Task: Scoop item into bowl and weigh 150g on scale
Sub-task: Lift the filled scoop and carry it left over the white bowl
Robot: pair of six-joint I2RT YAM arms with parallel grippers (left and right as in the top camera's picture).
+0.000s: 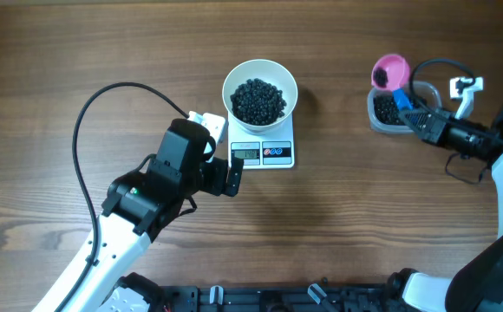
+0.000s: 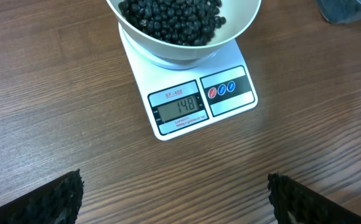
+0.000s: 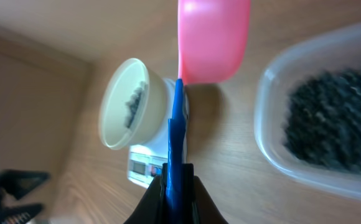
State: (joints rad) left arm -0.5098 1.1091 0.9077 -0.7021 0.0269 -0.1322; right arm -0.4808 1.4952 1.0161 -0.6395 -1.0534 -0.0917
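White bowl point(image 1: 259, 66) sits on the scale point(image 2: 230, 93), well filled with black beans point(image 1: 258, 100); display reads 148, a touch short of target. Right fingers point(image 3: 150, 205) pinched tight on the blue handle point(image 3: 175, 143) of the pink scoop point(image 3: 213, 37), beside the clear tub point(image 3: 262, 124); scoop holds some beans. Left fingers point(image 2: 43, 202) spread wide, holding nothing, over the worktop before the scale. Judgement: take only a few beans, tip slowly over the bowl's centre, watch the display, avoid nudging the bowl.
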